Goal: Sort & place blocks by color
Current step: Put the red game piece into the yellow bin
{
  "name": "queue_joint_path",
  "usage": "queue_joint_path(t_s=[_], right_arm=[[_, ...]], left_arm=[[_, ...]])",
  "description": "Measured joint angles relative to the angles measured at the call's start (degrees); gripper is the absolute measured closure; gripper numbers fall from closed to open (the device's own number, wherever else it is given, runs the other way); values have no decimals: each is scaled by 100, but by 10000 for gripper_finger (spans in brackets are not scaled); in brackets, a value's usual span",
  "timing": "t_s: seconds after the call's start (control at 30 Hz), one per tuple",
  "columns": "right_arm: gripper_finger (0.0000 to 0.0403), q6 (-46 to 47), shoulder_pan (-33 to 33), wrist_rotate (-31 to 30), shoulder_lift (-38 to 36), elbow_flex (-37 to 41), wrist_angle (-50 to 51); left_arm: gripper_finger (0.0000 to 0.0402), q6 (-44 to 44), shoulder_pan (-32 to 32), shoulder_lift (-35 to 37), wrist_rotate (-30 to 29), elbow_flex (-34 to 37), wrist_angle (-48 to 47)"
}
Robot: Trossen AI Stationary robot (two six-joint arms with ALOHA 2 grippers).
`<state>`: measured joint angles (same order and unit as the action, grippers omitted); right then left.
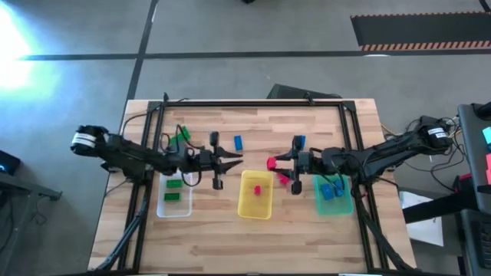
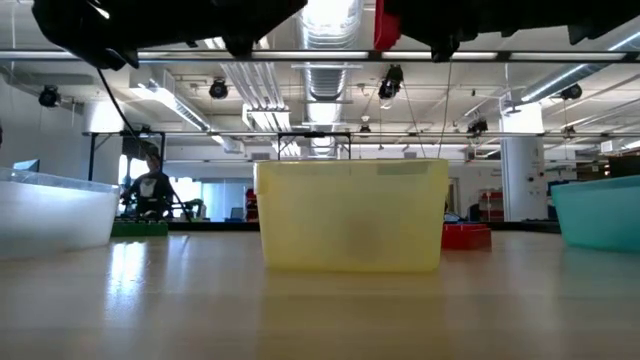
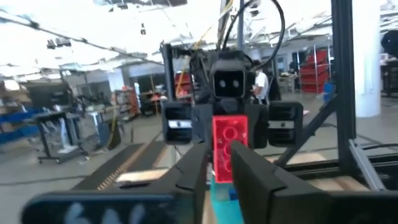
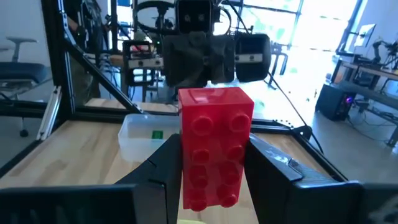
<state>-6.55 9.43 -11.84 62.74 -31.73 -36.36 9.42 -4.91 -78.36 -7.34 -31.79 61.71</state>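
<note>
My right gripper (image 1: 278,162) hovers above the table, just beyond the far right corner of the yellow tray (image 1: 255,205), shut on a red block (image 1: 271,162). My left gripper (image 1: 236,161) faces it from the left, open and empty, a short way from the block. One red block (image 1: 257,189) lies in the yellow tray. Green blocks (image 1: 173,184) lie in the clear tray (image 1: 174,208), blue blocks (image 1: 331,190) in the teal tray (image 1: 335,205). Loose on the table lie a green block (image 1: 182,136), two blue blocks (image 1: 238,142) (image 1: 299,140) and a red block (image 1: 284,179). My right gripper pinches the red block between its two fingers (image 4: 166,163) by two opposite side faces (image 4: 186,149). The fingers come level from the table's right side. The block is lifted clear of the table, its studded face (image 4: 216,143) turned toward the wrist camera.
The three trays stand in a row along the near half of the table. A black frame (image 1: 253,103) runs round the table's edges. In the low view a red block (image 2: 465,235) rests on the table behind the yellow tray (image 2: 350,215). A person (image 2: 150,185) sits far behind.
</note>
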Motion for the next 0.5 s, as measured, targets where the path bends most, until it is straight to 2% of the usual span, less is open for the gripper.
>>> queue_joint_path(t_s=[0.3, 0.5], right_arm=[[278, -100, -18, -19, 115, -79, -57], [278, -98, -48, -23, 107, -79, -67]], left_arm=[[202, -28, -9, -881, 80, -607, -17], [138, -124, -7, -1382, -9, -914, -16]])
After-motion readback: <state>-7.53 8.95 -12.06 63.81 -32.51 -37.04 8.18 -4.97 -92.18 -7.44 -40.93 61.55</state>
